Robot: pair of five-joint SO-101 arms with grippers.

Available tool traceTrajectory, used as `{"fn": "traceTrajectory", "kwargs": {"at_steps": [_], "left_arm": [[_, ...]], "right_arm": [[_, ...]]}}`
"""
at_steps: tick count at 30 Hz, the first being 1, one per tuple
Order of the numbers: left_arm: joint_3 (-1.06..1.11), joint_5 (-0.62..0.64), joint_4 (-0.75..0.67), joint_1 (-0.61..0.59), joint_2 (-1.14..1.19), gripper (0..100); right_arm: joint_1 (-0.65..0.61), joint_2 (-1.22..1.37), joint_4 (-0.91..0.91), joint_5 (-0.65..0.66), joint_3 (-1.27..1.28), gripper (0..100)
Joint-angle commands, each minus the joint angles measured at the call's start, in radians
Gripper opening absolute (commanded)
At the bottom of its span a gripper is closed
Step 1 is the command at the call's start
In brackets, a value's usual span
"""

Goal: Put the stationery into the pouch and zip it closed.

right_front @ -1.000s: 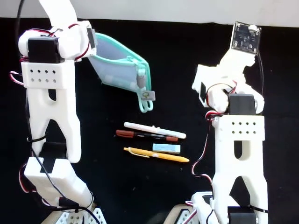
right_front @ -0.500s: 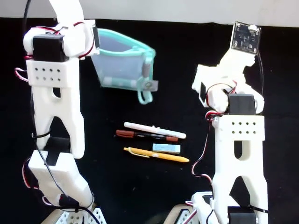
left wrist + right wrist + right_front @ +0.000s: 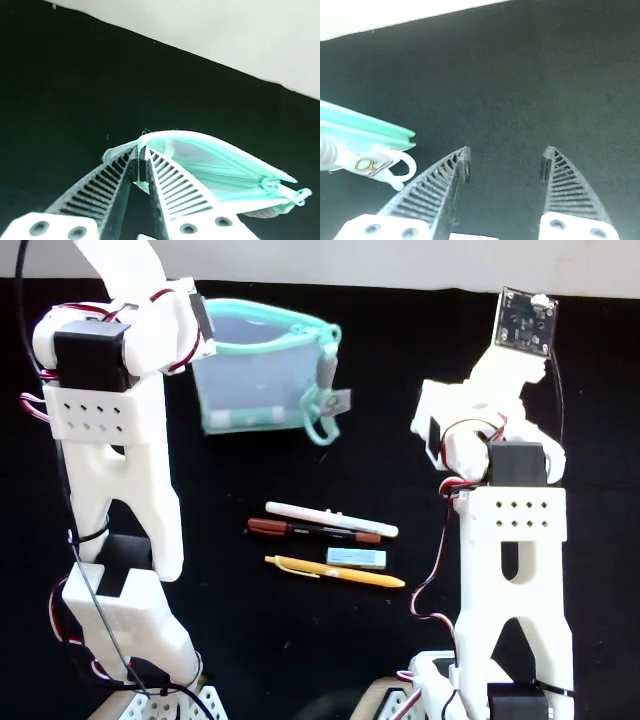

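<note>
At the far left of the black tabletop (image 3: 250,640), the left gripper (image 3: 140,162) is closed tight on one end of the pouch (image 3: 265,365), its two ribbed fingers (image 3: 170,182) pressed together with the teal rim pinched between them. The pouch is translucent with teal edging and hangs lifted off the tabletop, stretching from the gripper toward the middle. A small clasp (image 3: 325,405) and tag dangle from its free end.

On the tabletop nearer the arm bases, between the two arms, the stationery lies in a loose cluster, well apart from the pouch. A white pen (image 3: 330,519) lies farthest back, and a dark reddish pen (image 3: 312,531) sits just beside it. A small pale eraser (image 3: 356,558) comes next, and a yellow pen (image 3: 335,573) lies closest to the bases. All the pens lie roughly side to side.

The right gripper (image 3: 506,160) hovers over bare tabletop, its fingers spread wide and holding nothing. The pouch's clasp end is near it, off to one side and not touching.
</note>
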Motion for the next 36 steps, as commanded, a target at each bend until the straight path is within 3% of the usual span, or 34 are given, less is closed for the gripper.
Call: {"fn": "traceTrajectory", "kwargs": {"at_steps": [1, 7, 16, 21, 25, 29, 36], "left_arm": [[0.058, 0.021, 0.002, 0.013, -0.018, 1], [0.128, 0.020, -0.003, 0.013, -0.008, 1], [0.128, -0.008, -0.003, 0.007, -0.007, 1], [0.128, -0.014, -0.003, 0.007, 0.002, 1], [0.127, -0.014, -0.002, 0.007, 0.054, 1], [0.120, -0.014, -0.002, 0.022, 0.076, 1], [0.120, -0.014, -0.002, 0.028, 0.074, 1]], "right_arm": [[0.005, -0.028, -0.001, 0.008, 0.031, 23.5], [-0.064, -0.028, -0.001, 0.041, 0.117, 23.5], [-0.357, -0.030, 0.021, 0.459, 0.298, 23.7], [-0.524, -0.071, 0.053, 0.598, 0.381, 23.7], [-0.524, -0.079, 0.171, 0.801, 0.420, 23.7], [-0.489, -0.076, 0.163, 0.924, 0.504, 23.7], [-0.498, -0.065, 0.035, 0.984, 0.631, 23.7]]}}
